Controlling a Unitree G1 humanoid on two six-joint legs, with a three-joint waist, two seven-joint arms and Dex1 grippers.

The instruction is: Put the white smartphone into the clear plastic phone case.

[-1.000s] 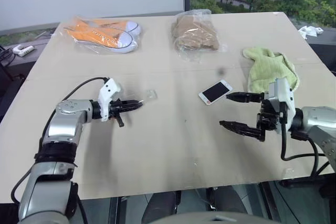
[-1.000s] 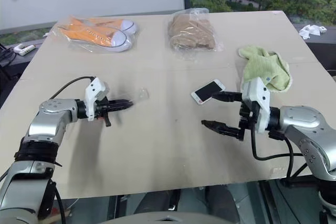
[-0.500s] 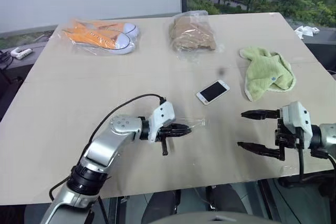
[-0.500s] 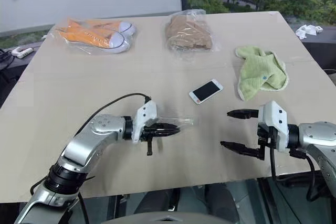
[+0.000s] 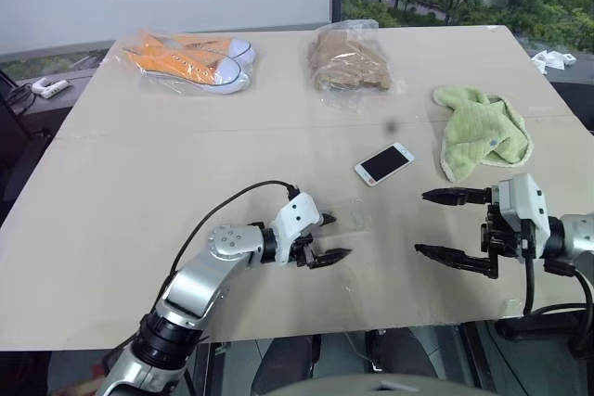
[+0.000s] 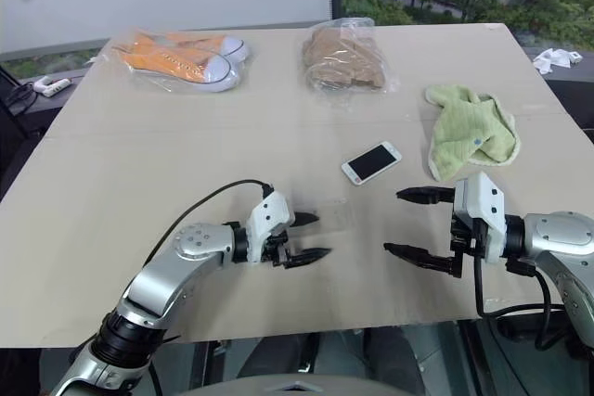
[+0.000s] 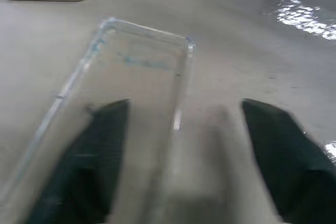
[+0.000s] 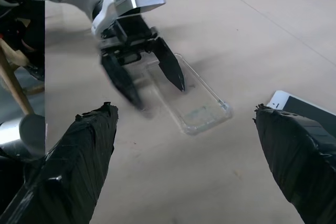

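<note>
Phone [image 5: 383, 163] lies flat mid-table [image 5: 139, 192], apart from the clear case [image 8: 191, 100], which sits on the table under your left gripper [image 5: 327, 236], jaws wide and holding nothing. Your right gripper [image 5: 438, 223] hovers wide and empty nearby. The case is light and glossy; a nudge from either finger could skid it, and the flat phone may slip when pinched.
</note>
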